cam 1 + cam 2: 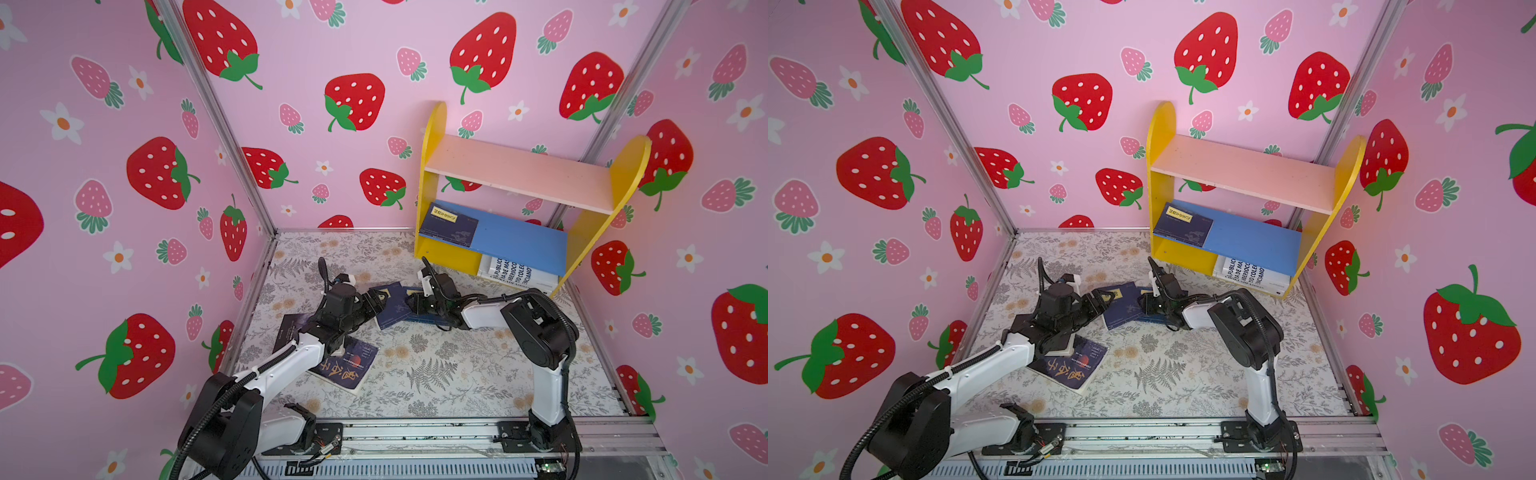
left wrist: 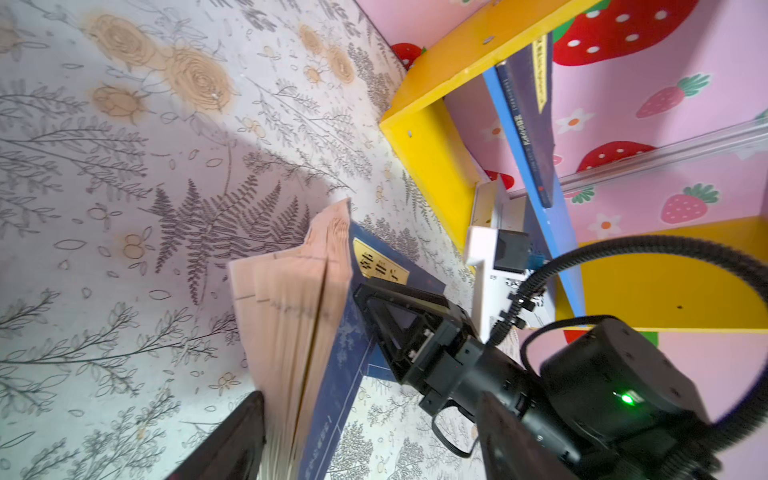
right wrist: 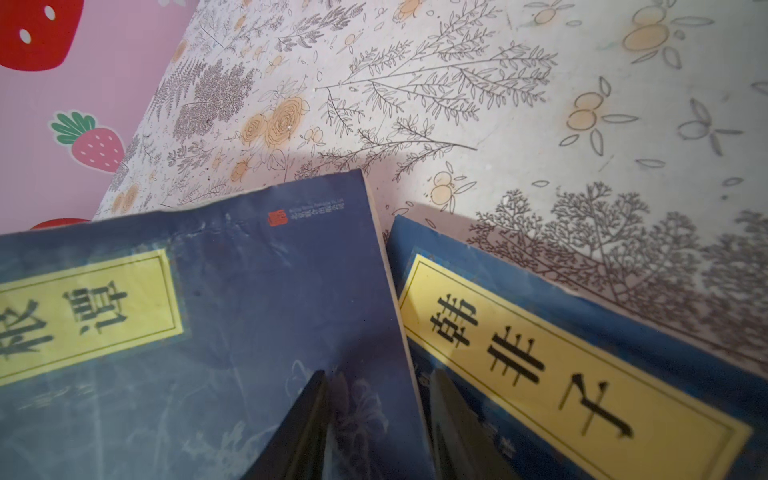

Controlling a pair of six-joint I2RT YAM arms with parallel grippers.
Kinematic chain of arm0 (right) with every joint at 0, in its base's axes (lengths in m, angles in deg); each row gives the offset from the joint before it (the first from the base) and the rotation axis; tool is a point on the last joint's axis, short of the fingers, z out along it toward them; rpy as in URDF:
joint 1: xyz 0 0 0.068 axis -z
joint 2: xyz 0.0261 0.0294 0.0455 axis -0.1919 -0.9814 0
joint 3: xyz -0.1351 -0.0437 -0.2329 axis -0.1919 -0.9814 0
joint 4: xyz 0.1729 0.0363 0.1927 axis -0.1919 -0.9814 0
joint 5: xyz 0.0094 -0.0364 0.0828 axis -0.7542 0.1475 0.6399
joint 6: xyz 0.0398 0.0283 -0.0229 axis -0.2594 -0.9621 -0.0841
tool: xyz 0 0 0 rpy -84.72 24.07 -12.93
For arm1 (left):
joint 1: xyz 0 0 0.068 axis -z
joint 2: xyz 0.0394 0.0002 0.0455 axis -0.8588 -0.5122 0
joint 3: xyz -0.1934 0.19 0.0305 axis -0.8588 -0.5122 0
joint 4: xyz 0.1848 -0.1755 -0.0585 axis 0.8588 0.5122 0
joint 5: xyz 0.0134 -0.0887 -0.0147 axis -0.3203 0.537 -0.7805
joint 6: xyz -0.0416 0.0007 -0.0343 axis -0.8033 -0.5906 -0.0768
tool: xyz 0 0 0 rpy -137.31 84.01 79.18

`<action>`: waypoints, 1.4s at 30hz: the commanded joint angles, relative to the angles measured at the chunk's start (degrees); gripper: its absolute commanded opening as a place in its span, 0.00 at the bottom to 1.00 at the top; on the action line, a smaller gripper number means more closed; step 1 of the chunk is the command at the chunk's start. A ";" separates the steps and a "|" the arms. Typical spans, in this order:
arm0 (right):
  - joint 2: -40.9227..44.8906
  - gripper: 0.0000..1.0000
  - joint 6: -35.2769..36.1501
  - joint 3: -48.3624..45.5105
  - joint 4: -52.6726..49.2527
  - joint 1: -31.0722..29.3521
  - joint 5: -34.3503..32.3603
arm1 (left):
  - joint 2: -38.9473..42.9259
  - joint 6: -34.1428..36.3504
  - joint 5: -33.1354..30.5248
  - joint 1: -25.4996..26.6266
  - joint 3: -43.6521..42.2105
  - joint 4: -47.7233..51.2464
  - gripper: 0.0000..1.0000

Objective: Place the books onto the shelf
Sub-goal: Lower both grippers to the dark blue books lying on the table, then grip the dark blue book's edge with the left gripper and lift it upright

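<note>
Here we find a navy book [image 1: 392,311] mid-floor, nearer than the shelf [image 1: 432,174]. The left gripper [image 1: 377,300] stands wide at its left edge; the right gripper [image 1: 417,302] narrowly straddles its right edge, and whether it grips we cannot tell.

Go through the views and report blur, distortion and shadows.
Both top views: sharp and evenly lit, but wide-angle, so the posts lean outward. Left wrist view: the page edges of the book are smeared, and a soft shadow crosses the mat. Right wrist view: the near labels on the books are soft, the far mat is crisp, and a shadow borders the books.
</note>
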 commanded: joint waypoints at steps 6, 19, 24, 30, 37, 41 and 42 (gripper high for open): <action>-3.06 0.41 -0.94 -2.44 -2.47 0.00 4.06 | 0.44 -0.78 3.83 0.62 4.62 -2.61 0.73; -3.75 0.40 -2.83 -4.27 0.87 0.71 5.81 | -0.88 1.62 0.66 0.63 6.81 3.62 0.41; -3.11 0.39 -2.80 -4.58 0.88 0.90 5.85 | -3.47 1.41 0.22 0.67 7.68 4.90 0.31; 0.32 0.47 -2.08 -5.52 0.98 2.39 5.68 | -3.77 1.46 -0.89 0.67 8.40 7.73 0.07; 12.35 0.80 -1.07 -7.62 0.07 8.88 10.15 | 0.16 5.23 1.00 0.45 12.47 14.11 0.00; 21.79 0.86 -2.87 -10.83 -0.03 14.57 16.57 | 1.76 10.97 6.25 -0.24 20.43 21.58 0.00; 23.70 0.88 -3.77 -11.87 0.40 15.78 18.45 | 1.79 12.14 8.06 -0.59 22.41 23.01 0.00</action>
